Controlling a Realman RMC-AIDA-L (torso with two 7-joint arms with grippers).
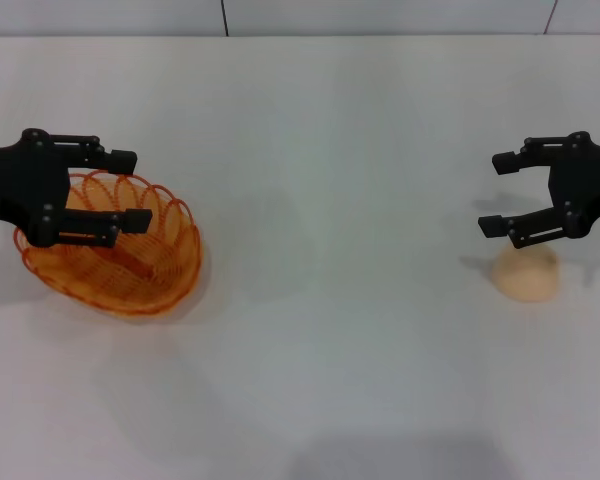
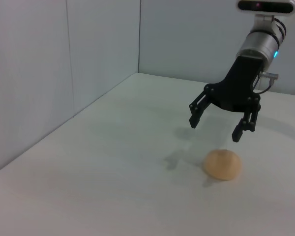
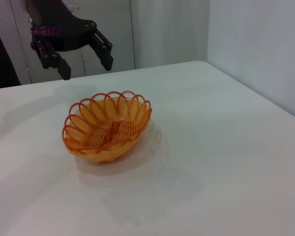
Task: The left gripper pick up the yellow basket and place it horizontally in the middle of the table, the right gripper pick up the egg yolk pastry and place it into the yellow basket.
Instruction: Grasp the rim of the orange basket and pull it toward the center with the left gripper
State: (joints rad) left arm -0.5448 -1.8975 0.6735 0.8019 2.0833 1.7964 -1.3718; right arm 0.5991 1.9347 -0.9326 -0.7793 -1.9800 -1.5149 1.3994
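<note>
The yellow basket sits on the white table at the left, empty and angled. My left gripper hovers open above its far-left rim, not touching it. The right wrist view shows the basket with the left gripper up behind it. The egg yolk pastry lies on the table at the right. My right gripper hangs open just above and slightly behind it, holding nothing. The left wrist view shows the right gripper over the pastry.
A grey wall runs along the table's far edge. A wide stretch of bare white tabletop lies between the basket and the pastry.
</note>
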